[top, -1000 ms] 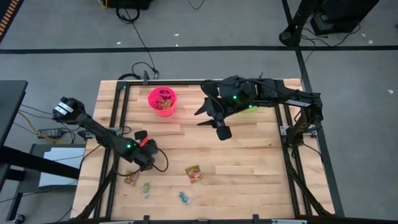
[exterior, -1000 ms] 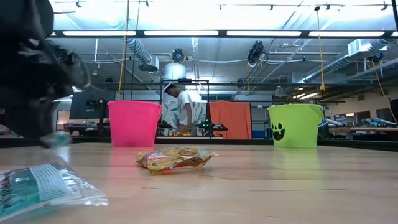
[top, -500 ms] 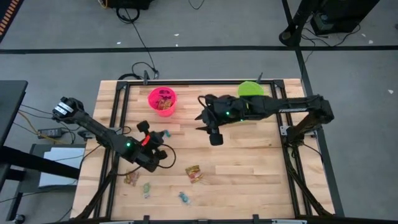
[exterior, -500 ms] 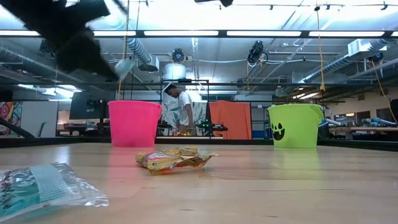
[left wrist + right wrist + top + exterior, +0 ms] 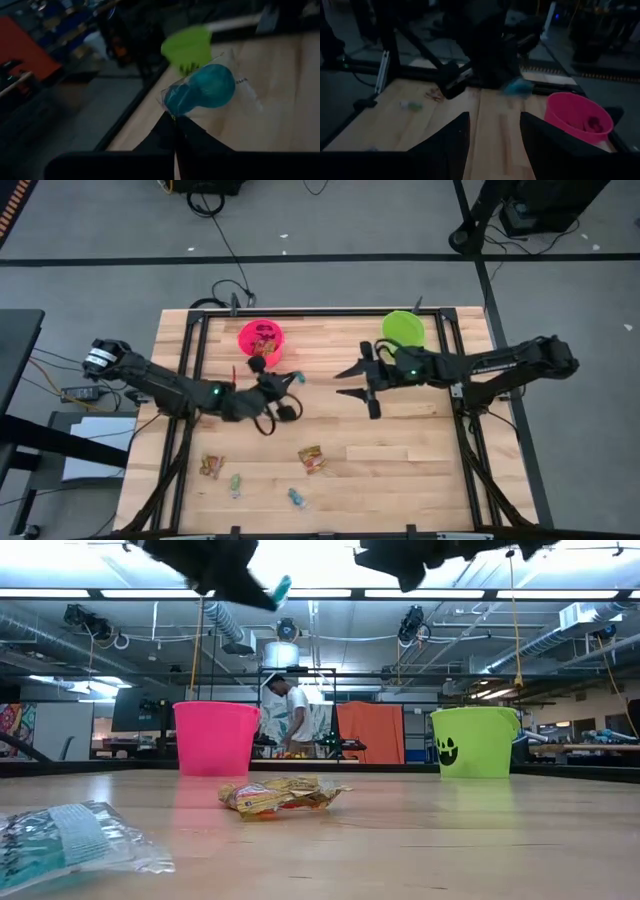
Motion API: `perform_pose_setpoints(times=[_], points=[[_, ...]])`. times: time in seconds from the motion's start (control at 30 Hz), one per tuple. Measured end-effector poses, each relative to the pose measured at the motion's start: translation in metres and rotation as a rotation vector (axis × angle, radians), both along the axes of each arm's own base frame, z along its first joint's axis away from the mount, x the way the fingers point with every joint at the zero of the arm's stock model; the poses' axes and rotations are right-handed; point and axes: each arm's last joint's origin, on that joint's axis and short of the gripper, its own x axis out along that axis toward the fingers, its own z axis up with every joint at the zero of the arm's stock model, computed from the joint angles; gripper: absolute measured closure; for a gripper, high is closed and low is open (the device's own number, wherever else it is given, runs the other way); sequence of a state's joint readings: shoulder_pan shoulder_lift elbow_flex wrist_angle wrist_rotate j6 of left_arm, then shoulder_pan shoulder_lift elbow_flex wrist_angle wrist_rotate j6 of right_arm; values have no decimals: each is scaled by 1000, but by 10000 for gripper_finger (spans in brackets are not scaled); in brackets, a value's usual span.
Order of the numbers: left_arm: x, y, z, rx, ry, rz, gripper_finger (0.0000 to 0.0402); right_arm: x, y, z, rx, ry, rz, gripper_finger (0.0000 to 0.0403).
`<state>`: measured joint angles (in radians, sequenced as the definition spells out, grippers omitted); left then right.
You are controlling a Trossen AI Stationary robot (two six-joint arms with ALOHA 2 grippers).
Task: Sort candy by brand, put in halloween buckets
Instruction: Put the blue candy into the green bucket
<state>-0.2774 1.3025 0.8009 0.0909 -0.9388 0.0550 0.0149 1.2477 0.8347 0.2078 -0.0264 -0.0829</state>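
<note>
From above, you had the pink bucket (image 5: 261,342) at the far side of the table (image 5: 420,460), with orange-wrapped sweets already inside it. Your left gripper (image 5: 292,379) sat just in front of that bucket and a little toward the green bucket (image 5: 402,327), its fingers pinched on a teal candy (image 5: 295,377). Your right gripper (image 5: 343,381) hung between the two buckets, nearer the green one, with its fingers spread apart and nothing between them. Well forward of the pink bucket lay the loose pieces: an orange-yellow packet (image 5: 312,459), a second packet (image 5: 210,467) toward the left edge, and two small teal pieces (image 5: 235,482) (image 5: 295,498) nearest the front edge.

At table level, you saw the pink bucket (image 5: 215,738) standing upright and the green bucket (image 5: 474,741) well apart from it, its black face toward the camera. The orange-yellow packet (image 5: 280,796) lay in front of the pink bucket, and a clear wrapper with teal inside (image 5: 70,841) lay closest to the camera. The teal candy (image 5: 282,588) showed high above the pink bucket, at the tip of a dark arm. A person (image 5: 291,712) stood in the room beyond the table.

In your left wrist view, the dark fingers (image 5: 172,137) met on the clear wrapper of the teal candy (image 5: 200,90), with the green bucket (image 5: 188,48) beyond it.

In your right wrist view, the two fingers (image 5: 451,145) stood wide apart; the pink bucket (image 5: 578,117) sat beyond them, the teal candy (image 5: 515,87) beside it.
</note>
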Motion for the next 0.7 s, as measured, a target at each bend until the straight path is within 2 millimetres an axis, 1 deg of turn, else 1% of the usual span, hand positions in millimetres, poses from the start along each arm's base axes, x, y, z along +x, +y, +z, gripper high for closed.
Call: perform_pose_setpoints(times=[0.13, 0.27, 0.33, 0.47, 0.53, 0.7], points=[[11, 21, 7, -22, -76, -22, 400, -12, -5, -13, 19, -87, -24, 218], [24, 34, -2, -18, -78, -27, 400, -18, -17, -20, 51, -201, -57, 218], [33, 38, -9, -17, -81, -43, 400, -16, -22, -22, 78, -217, -50, 218], [46, 43, -22, 20, -69, -37, 400, -10, -32, -31, 109, -188, -59, 218], [50, 46, -24, 38, -87, -28, 400, -8, -35, -33, 108, -193, -69, 218], [52, 53, -22, 57, -120, -11, 400, -1, -41, -40, 131, -207, -72, 218]])
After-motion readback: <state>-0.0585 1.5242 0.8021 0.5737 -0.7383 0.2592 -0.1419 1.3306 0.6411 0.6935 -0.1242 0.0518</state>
